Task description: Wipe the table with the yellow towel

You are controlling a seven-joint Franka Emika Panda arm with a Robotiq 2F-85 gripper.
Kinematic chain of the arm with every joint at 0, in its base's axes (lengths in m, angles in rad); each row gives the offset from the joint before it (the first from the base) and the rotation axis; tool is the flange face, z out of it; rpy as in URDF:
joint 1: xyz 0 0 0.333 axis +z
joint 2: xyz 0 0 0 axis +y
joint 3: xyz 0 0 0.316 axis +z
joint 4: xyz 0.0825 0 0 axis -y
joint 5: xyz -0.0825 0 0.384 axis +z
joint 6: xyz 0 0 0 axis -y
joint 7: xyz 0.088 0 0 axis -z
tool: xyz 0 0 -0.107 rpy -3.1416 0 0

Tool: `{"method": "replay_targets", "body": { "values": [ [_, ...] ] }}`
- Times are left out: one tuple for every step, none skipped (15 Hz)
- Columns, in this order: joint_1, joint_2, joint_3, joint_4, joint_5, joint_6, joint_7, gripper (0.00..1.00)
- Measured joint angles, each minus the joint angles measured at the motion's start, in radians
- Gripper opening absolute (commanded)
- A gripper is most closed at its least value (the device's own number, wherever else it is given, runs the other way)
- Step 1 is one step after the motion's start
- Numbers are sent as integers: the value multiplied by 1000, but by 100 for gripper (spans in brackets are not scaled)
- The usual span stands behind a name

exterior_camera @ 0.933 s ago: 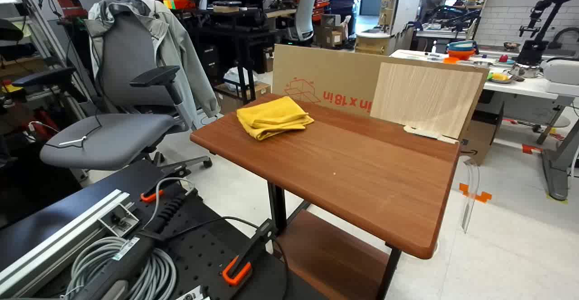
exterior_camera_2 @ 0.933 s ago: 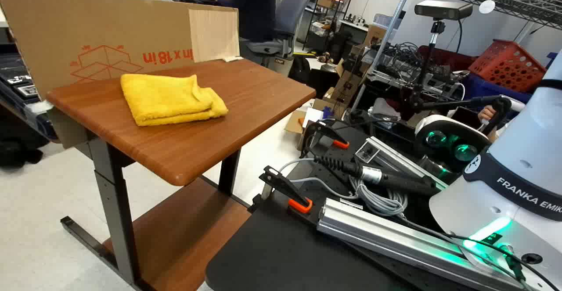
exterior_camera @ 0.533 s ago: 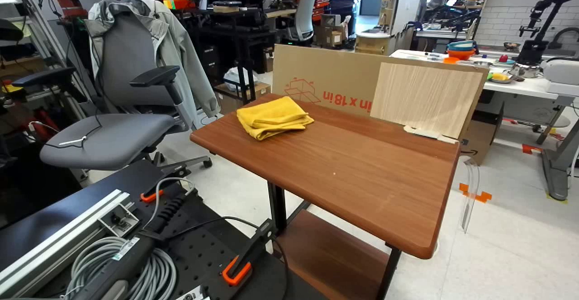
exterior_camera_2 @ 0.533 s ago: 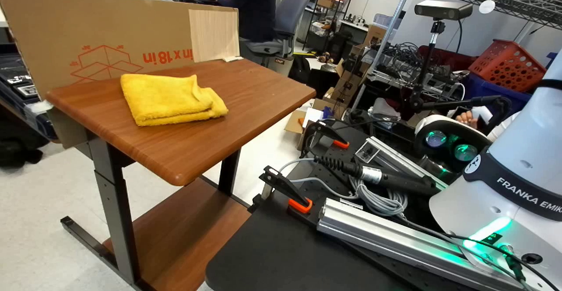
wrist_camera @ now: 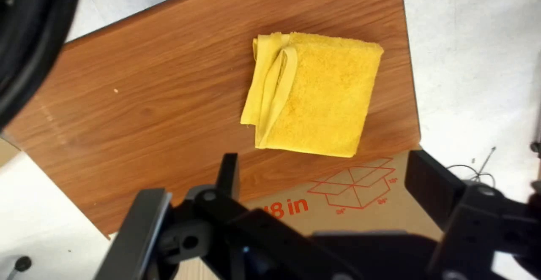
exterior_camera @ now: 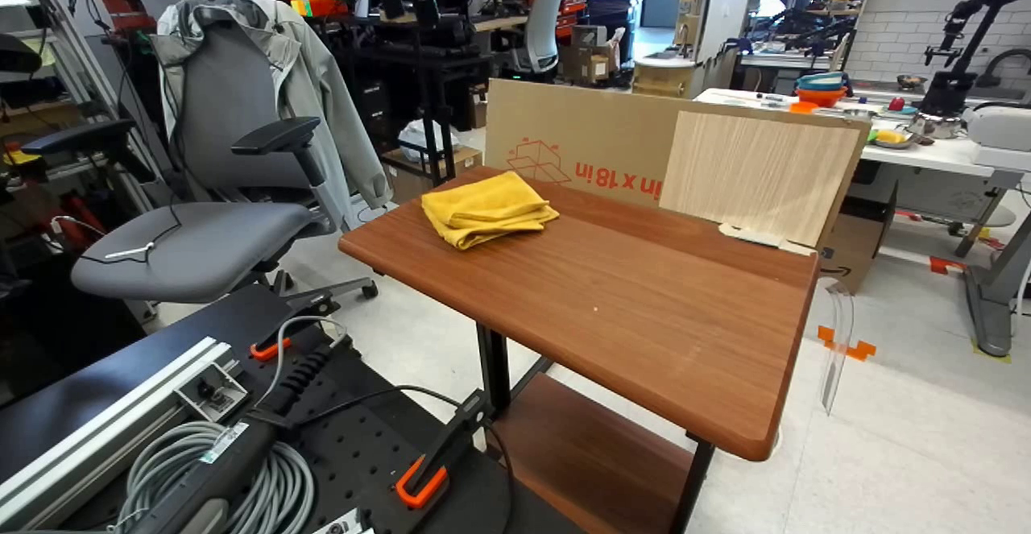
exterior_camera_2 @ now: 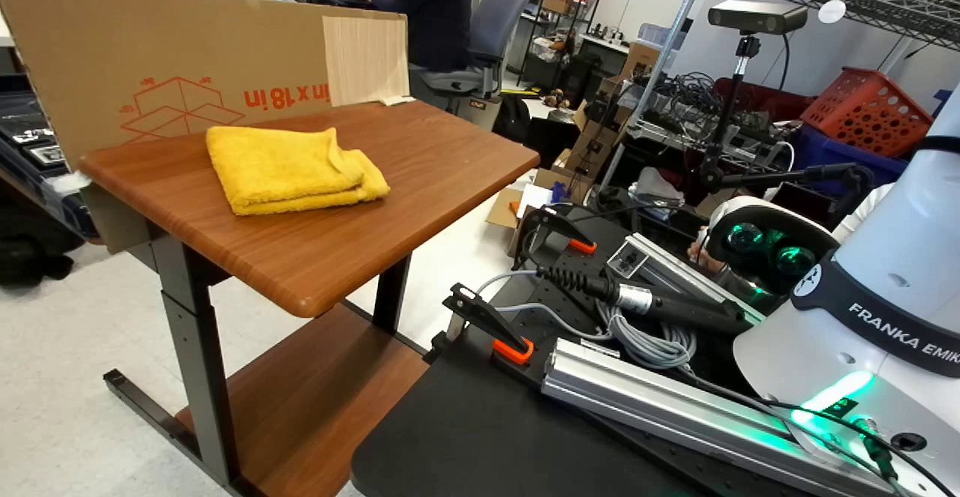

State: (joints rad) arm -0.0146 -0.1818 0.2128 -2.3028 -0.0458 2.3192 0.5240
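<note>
nothing gripped yet; wiping looks unstarted

wrist view: your gripper has its fingers spread wide, nothing between them. the yellow towel lies folded flat on the table, not touched. the fold likely gives you thick layers to pinch. there's a pale speck on the wood, maybe what you're meant to wipe off.

in an exterior view, the fingers hang at the top of frame, well apart from the towel. cardboard stands along the table's long edge, probably as a backstop, with a wood-grain panel against it. the towel sits toward one end, so i'd guess you drag it toward the opposite one.

in an exterior view, the towel rests near that end, no overhang. clamps sit at the edge of the black board, presumably to keep your robot arm's mount from shifting. the gripper is out of frame here.
</note>
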Motion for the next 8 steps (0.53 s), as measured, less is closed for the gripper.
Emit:
{"method": "replay_targets", "body": {
  "values": [
    [-2,63,-1,32,-19,0,52,100],
    [-3,128,-5,69,-41,0,103,100],
    [-1,192,-11,108,-60,-1,150,100],
    [5,258,-20,153,-75,-2,191,100],
    [17,324,-35,201,-87,-4,226,100],
    [32,387,-53,250,-90,-9,255,100],
    [50,449,-75,301,-90,-19,279,100],
    [69,507,-96,350,-90,-36,301,100]
  ]
}}
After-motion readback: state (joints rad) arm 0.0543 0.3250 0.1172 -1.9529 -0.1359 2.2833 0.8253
